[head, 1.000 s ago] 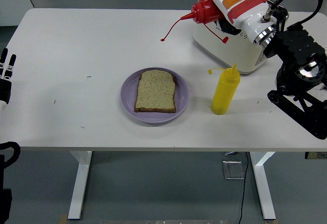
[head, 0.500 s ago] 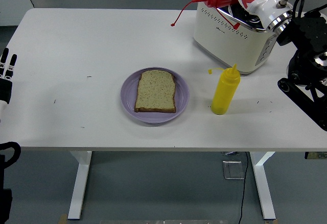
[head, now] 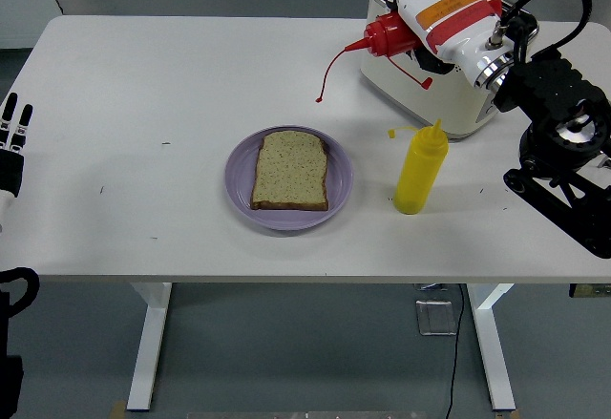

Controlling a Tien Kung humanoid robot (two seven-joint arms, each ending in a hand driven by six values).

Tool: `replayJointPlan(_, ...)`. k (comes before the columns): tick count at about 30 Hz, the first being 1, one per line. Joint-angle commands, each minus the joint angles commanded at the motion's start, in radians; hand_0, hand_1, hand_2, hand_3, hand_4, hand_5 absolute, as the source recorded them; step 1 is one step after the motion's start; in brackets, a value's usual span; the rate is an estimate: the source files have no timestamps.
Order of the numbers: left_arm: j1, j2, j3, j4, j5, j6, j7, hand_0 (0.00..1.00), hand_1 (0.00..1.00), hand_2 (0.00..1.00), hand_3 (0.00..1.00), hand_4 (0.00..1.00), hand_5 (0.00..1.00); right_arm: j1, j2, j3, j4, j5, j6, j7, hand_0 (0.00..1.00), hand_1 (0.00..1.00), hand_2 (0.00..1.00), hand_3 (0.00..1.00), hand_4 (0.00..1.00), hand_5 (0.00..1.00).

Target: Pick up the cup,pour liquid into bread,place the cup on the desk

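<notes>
My right hand [head: 441, 9] is shut on a red squeeze bottle [head: 389, 32], held on its side above the table in front of the toaster. Its nozzle points left, and the red cap strap hangs down from it toward the table. A slice of bread [head: 291, 170] lies on a purple plate [head: 339, 195] at the table's middle, below and left of the nozzle. A yellow squeeze bottle [head: 420, 168] stands upright right of the plate. My left hand [head: 11, 137] rests at the left edge with straight fingers, holding nothing. No cup is in view.
A white toaster [head: 434, 90] stands at the back right, behind the red bottle. My black right arm [head: 563, 152] fills the right side over the table.
The right hand with the red bottle rose up and right half a second ago, then came back down and left. The bottle's nozzle is now nearer the plate again.
</notes>
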Motion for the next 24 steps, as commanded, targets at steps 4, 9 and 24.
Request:
replayJointPlan(4, -0.001, 0.0, 0.004, 0.0, 0.0, 0.0, 0.0, 0.786, 0.735, 0.74, 0.69, 0.52, 0.993, -0.033, 0.01, 0.064, 0.025, 0.0, -0.053, -0.007, 0.127, 0.201, 0.292, 0.348, 0.39, 0.087)
replayJointPlan(9, -0.002, 0.0, 0.003, 0.0, -0.001, 0.001, 0.0, 0.786, 0.735, 0.74, 0.69, 0.52, 0.993, -0.106, 0.022, 0.187, 0.096, 0.166, -0.164, 0.01, 0.127, 0.201, 0.292, 0.348, 0.39, 0.087)
replayJointPlan(24, -0.007, 0.001, -0.001, 0.0, -0.001, 0.002, 0.0, 0.78, 0.735, 0.738, 0.692, 0.515, 0.983, -0.305, 0.029, 0.509, 0.169, 0.787, -0.171, 0.135, 0.136, 0.209, 0.294, 0.348, 0.461, 0.037)
